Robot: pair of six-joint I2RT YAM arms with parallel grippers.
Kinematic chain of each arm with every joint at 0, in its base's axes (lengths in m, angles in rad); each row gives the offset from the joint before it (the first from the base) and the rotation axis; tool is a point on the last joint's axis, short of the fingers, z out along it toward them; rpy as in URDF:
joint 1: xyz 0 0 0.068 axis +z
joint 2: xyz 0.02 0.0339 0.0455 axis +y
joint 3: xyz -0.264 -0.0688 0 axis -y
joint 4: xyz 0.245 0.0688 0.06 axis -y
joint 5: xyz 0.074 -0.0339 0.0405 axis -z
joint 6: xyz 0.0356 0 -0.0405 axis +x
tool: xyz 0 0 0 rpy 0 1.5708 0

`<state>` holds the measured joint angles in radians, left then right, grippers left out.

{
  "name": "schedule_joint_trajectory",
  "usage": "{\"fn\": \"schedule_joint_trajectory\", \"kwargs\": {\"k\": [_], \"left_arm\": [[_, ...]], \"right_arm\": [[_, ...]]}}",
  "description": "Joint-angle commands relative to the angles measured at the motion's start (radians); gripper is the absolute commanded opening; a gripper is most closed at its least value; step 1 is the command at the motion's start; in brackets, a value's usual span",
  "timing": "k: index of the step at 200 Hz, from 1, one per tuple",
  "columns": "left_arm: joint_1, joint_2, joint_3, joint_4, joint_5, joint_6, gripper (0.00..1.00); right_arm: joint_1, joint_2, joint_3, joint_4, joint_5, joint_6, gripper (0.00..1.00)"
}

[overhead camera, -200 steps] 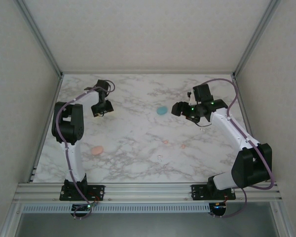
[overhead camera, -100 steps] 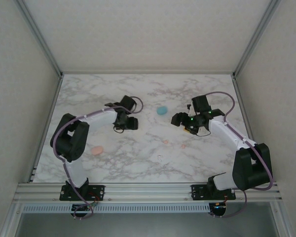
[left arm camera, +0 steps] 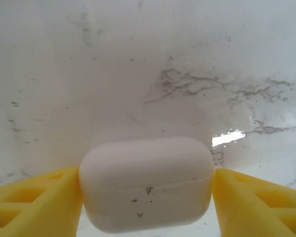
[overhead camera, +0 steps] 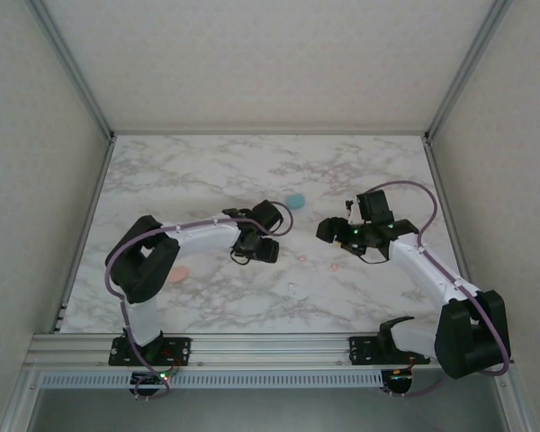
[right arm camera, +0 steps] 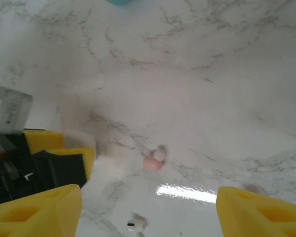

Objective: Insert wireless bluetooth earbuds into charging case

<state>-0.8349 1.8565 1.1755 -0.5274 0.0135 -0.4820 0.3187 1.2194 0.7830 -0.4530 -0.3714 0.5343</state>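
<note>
White case (left arm camera: 145, 182) closed; clamped by left pincer (left arm camera: 146, 196).

Marbled tabletop (overhead camera: 207, 171): teal case (overhead camera: 295, 200) mid-back, salmon-pink case (overhead camera: 177, 274) front-left, pink earbud (right arm camera: 153, 162) near white earbud (right arm camera: 136, 225), centre.

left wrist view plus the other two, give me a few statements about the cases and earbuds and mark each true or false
1. The left gripper holds a white case between its fingers. True.
2. The white case's lid stands open. False: the lid is shut, and only a thin seam line shows across the case.
3. The right gripper is clamped on a pink earbud. False: its jaws stand apart with nothing between them, and the pink earbud lies on the table ahead of it.
4. A teal case lies on the table, farther from the arm bases than both grippers. True.
</note>
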Motion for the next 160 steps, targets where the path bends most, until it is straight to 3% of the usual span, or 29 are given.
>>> {"fn": "schedule_joint_trajectory", "kwargs": {"k": [1,33,69,101,129,160], "left_arm": [[-0.009,0.020,-0.014,-0.012,-0.026,-0.045,0.68],[-0.004,-0.097,-0.036,-0.012,-0.064,-0.059,0.79],[0.036,-0.411,-0.132,0.052,-0.174,-0.099,0.88],[0.213,-0.707,-0.318,0.097,-0.175,-0.188,0.90],[0.359,-0.879,-0.408,0.057,-0.151,-0.189,0.94],[0.446,-0.956,-0.461,0.033,-0.115,-0.175,0.94]], "right_arm": [[0.010,-0.025,-0.016,0.064,-0.020,-0.099,0.71],[0.049,-0.043,-0.026,0.129,-0.007,-0.252,0.70],[0.196,-0.015,-0.048,0.238,0.028,-0.556,0.69],[0.362,0.103,-0.030,0.284,0.045,-0.893,0.69],[0.417,0.246,0.016,0.335,0.071,-0.979,0.72],[0.422,0.362,0.084,0.337,0.027,-1.075,0.74]]}}
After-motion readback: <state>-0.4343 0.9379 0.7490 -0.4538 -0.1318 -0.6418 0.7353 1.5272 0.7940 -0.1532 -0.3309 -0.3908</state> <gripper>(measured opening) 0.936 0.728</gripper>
